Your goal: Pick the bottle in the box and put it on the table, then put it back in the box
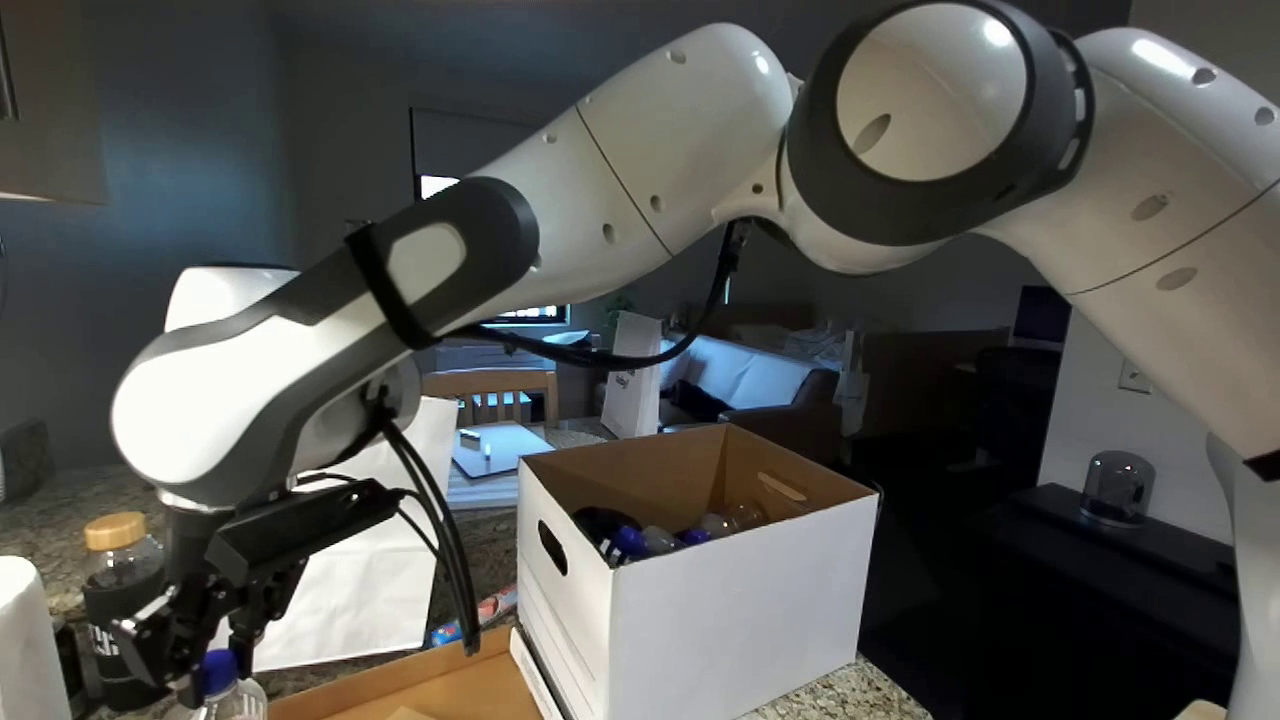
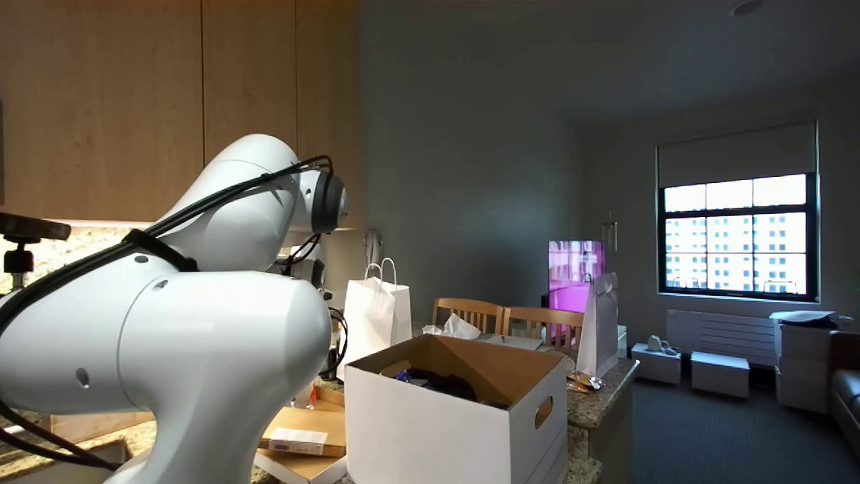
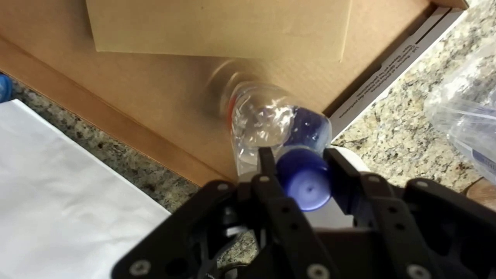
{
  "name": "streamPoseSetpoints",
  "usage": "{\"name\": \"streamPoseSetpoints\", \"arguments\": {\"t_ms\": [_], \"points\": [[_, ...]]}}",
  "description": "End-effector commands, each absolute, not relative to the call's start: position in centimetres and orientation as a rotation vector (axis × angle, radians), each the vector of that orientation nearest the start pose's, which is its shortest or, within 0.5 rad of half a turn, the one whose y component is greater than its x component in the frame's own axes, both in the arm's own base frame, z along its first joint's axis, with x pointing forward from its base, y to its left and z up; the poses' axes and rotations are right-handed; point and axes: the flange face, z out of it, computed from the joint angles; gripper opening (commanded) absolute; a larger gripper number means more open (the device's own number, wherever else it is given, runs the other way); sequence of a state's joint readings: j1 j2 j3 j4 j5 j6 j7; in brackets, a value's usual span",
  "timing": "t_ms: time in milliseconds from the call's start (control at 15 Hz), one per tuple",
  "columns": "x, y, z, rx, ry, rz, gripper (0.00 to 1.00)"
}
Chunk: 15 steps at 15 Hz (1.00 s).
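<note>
"Speckled stone desk (image 3: 403,143). And the black gripper (image 3: 300,164)?"

"Clamped on the blue cap (image 3: 306,176) of a slim clear plastic bottle (image 3: 267,116), on or over a tan cardboard tray (image 3: 147,93); I can't tell which."

"Large white cardboard box (image 1: 730,620)?"

"Just beside that tray."

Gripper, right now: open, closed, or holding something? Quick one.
Gripper: closed, holding the clear plastic bottle by its blue cap.
</note>
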<state>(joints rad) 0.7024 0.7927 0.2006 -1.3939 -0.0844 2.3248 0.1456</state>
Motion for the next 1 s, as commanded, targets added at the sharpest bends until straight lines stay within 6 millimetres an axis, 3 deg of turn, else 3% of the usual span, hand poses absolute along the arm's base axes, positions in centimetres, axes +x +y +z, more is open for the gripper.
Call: {"name": "streamPoseSetpoints", "arguments": {"t_ms": [0, 267, 333, 467, 800, 933], "points": [[49.1, 57.1, 25.2, -2.812, -1.078, -0.188, 0.14], [49.1, 57.2, 24.6, -2.81, -1.081, -0.167, 0.14], [49.0, 57.2, 24.6, -2.809, -1.079, -0.159, 0.62], [49.1, 57.2, 24.8, -2.809, -1.077, -0.162, 0.67], [49.5, 57.5, 26.5, -2.796, -1.059, -0.189, 0.99], [50.0, 57.2, 27.2, -2.794, -1.054, -0.203, 1.0]]}}
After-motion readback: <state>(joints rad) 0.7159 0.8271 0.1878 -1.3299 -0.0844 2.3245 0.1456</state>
